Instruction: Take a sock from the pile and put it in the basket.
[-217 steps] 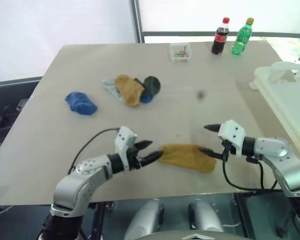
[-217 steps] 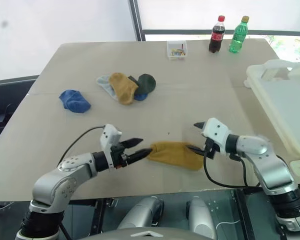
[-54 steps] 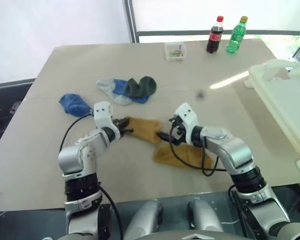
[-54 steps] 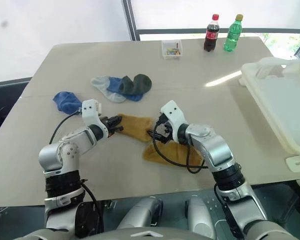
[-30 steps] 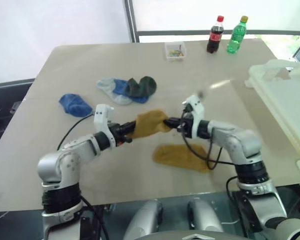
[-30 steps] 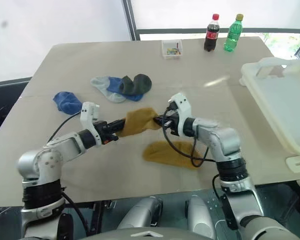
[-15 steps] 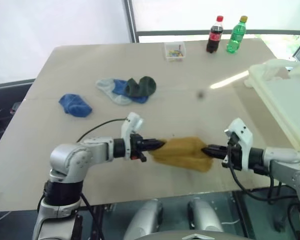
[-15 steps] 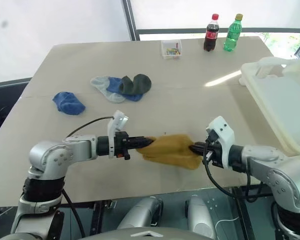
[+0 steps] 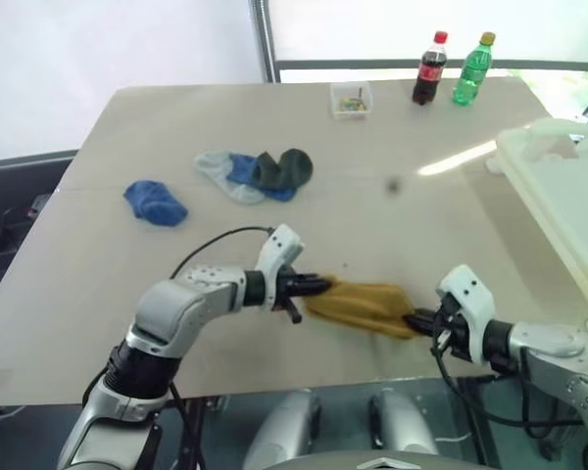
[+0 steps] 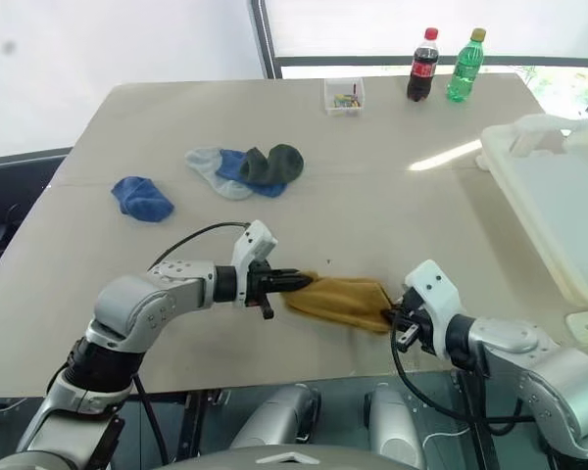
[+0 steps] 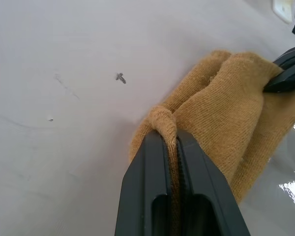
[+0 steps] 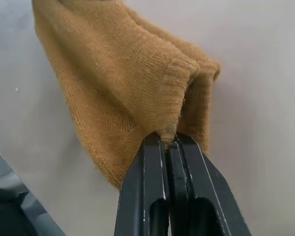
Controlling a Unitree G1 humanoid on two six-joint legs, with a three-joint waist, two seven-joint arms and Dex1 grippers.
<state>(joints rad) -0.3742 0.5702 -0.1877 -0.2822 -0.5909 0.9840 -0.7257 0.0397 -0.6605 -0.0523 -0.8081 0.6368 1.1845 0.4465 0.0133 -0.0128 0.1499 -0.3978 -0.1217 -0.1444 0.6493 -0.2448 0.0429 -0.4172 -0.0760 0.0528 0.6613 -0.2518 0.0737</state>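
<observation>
A pale beige surface (image 9: 392, 235) runs from the near edge out to a bright window wall. Nearest the robot, a mustard sock (image 9: 365, 305) is stretched between both arms: the left gripper (image 9: 318, 287) has its fingers (image 11: 152, 162) clamped on one end, the right gripper (image 9: 423, 320) has its fingers (image 12: 155, 162) clamped on the other. A second ago this sock hung lifted further out over the surface, above a second mustard sock lying flat; now it has been carried back and down close to the near edge, laid over that one. Whether it rests on the lower sock or hovers just above, I cannot tell. That reads as pairing the two, not yet a move towards the basket (image 10: 559, 211), which stands well apart at the right edge.

The grippers work close to the near edge, so little margin remains there; the bare stretch towards the basket is open. Further out lie the pile (image 9: 257, 173) of grey, blue and dark green socks and a lone blue sock (image 9: 157, 202) to its left. At the far edge stand a small clear box (image 9: 352, 101), a cola bottle (image 9: 430, 70) and a green bottle (image 9: 473, 70).
</observation>
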